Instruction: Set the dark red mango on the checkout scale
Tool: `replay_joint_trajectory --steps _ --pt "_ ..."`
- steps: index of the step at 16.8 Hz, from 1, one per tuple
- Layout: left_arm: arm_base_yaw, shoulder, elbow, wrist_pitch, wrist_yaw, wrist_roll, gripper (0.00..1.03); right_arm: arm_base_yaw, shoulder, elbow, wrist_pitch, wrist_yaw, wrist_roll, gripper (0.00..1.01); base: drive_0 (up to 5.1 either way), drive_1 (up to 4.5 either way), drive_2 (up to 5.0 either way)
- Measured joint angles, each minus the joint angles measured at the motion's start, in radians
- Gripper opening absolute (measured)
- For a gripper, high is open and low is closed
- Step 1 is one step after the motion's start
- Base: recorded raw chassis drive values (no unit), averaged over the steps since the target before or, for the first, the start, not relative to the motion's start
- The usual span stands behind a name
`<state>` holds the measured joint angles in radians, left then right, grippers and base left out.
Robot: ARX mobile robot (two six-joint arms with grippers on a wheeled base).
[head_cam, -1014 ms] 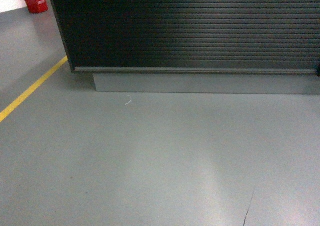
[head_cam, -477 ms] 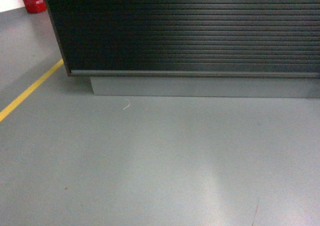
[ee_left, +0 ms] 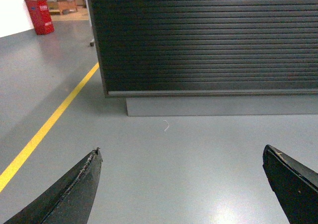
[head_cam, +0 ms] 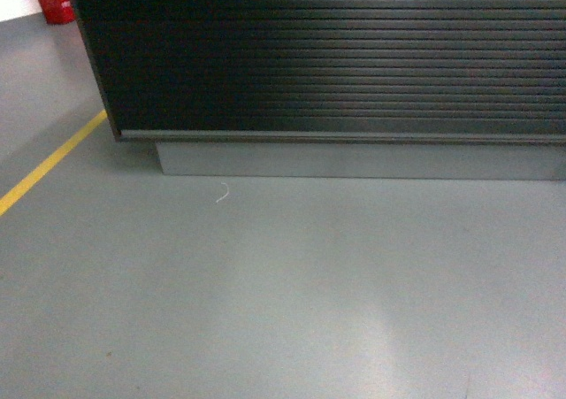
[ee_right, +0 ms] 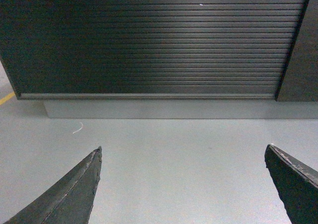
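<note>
We face the checkout (head_cam: pixel 336 54), ribbed front filling the far side. Left gripper (ee_left: pixel 181 184) and right gripper (ee_right: pixel 183 184) fingers spread wide, holding nothing. Red bin (ee_left: pixel 39 16) far left, label unreadable. Mango, scale out of frame.

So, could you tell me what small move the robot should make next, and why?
Probably keep driving forward: only the counter front and floor show, with no mango or scale in view, and both the left gripper and right gripper are open and empty.

Checkout (head_cam: pixel 336 54) ahead on plinth (head_cam: pixel 354 160); floor line (head_cam: pixel 49 162) left; scrap (head_cam: pixel 223 192) before plinth.
</note>
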<state>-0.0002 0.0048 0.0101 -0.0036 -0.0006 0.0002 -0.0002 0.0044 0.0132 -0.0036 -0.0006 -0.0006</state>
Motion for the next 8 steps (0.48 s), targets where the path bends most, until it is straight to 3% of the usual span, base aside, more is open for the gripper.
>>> replay_joint_trajectory --steps 8 --pt "0.000 0.000 0.000 0.000 0.000 0.000 0.98 0.000 0.000 0.000 0.000 0.000 0.000 0.98 0.0 1.86 -1.8"
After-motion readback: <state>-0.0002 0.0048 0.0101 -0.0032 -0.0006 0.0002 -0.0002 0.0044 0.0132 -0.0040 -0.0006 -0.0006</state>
